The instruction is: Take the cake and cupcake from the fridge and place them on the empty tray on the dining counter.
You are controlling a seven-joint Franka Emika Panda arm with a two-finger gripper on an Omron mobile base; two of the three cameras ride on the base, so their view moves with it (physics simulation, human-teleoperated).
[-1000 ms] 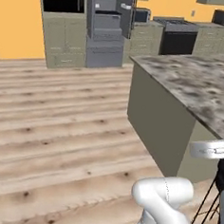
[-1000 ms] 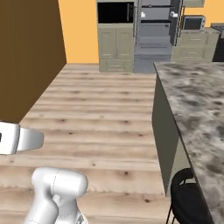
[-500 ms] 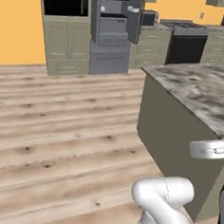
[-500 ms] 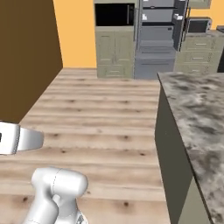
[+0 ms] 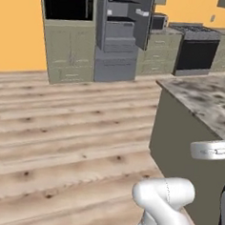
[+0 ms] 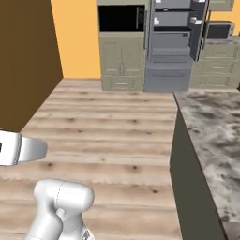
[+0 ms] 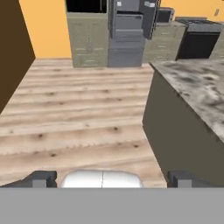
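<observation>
One fridge (image 5: 121, 36) stands open at the top centre of the left base view, across a wide stretch of plank floor (image 5: 64, 139). Its grey door (image 5: 143, 19) swings out to the right, carrying white bins, and its dark shelves sit above closed drawers. Whatever rests on those shelves is too small to make out, and the cake and cupcake cannot be told apart from the interior.

One stone worktop (image 5: 208, 100), speckled grey with dark blotches, fills the right side of each frame on its plain grey-green base; the part in view is bare.

To the left of the fridge, one black wall oven (image 5: 68, 5) is set in pale green cabinets (image 5: 73, 56). To its right sits one black microwave (image 5: 159, 22), then one black range (image 5: 195, 51). One brown wall panel (image 6: 26, 61) fills the upper left of the right base view against the orange wall (image 5: 15, 30).

In the hand view, the claw (image 7: 110, 178) is spread wide at the bottom edge, its two dark fingertips (image 7: 41, 178) far apart with nothing between them.

No brand, label or lettering is legible anywhere in the kitchen.
</observation>
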